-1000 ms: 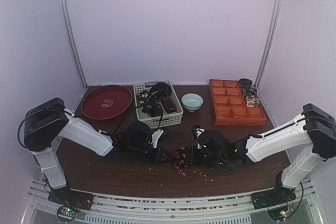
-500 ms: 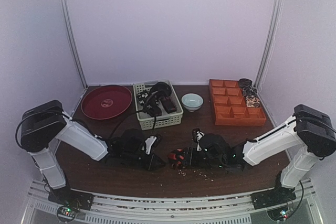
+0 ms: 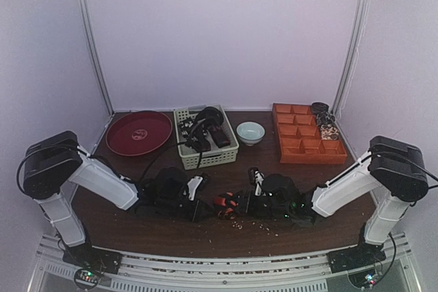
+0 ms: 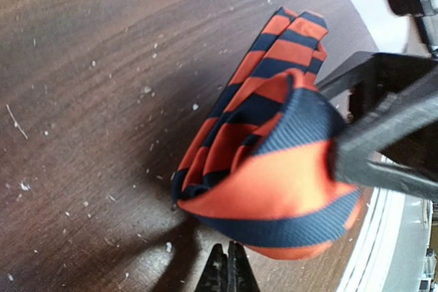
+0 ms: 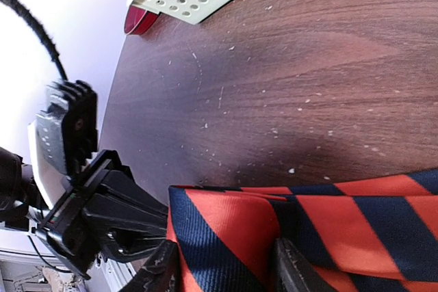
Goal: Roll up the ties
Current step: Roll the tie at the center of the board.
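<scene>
the striped tie (image 4: 274, 169) sits as a loose, partly wound coil on the dark wooden table (image 3: 137, 227), near the front edge and about midway between the two arms. a flatter stretch of the same fabric runs away from the coil, but how much is left unwound i cannot tell. the coil's open spiral end faces the left wrist camera, so its winding axis lies roughly along the line between the two grippers. the right gripper (image 5: 226, 264) is the one on it: its fingers stand about half apart, one on each side of the fabric, and from the left wrist a black finger presses into the side of the coil, so i judge it to be gripping the tie. the left gripper (image 4: 229, 258) is closed tip to tip just beside the coil's lower edge, and no cloth shows between its tips. the next turn of the roll probably depends on the right arm, with the left close enough to steady the spiral end. behind them stand a pale basket (image 3: 229, 155), a red plate (image 3: 139, 133) and an orange compartment tray (image 3: 309, 158).
</scene>
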